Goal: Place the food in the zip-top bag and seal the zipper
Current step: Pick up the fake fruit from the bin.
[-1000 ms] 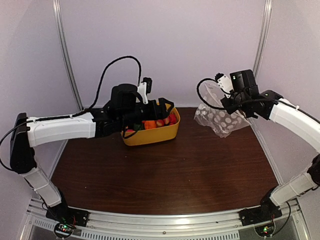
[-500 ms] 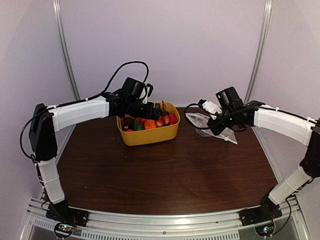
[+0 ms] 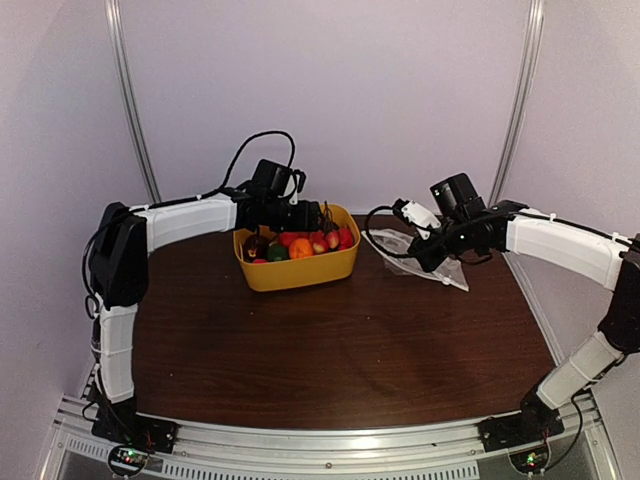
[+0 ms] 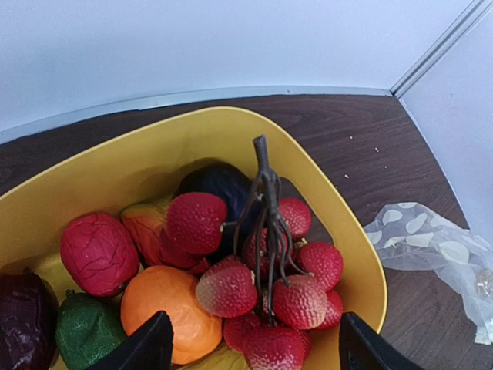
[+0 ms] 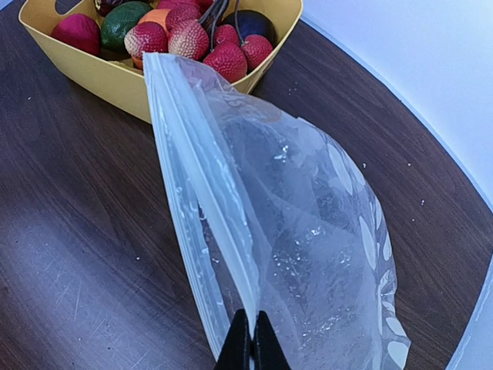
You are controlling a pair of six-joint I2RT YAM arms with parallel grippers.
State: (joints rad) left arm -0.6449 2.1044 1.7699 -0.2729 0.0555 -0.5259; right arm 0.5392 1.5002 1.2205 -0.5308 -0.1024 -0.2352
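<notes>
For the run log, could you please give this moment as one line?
left gripper: open over lychee bunch in yellow tub | right gripper: shut on zip-top bag | food: none bagged

The tub (image 4: 115,158) is plain yellow. Inside it lie a bunch of bumpy red fruits (image 4: 269,289) on dark brown stems, an orange (image 4: 166,304), a green piece (image 4: 85,333), a dark purple piece (image 4: 23,316) and a crimson piece (image 4: 96,250). Beside the tub, the bag (image 5: 308,254) is clear with white dots.
</notes>
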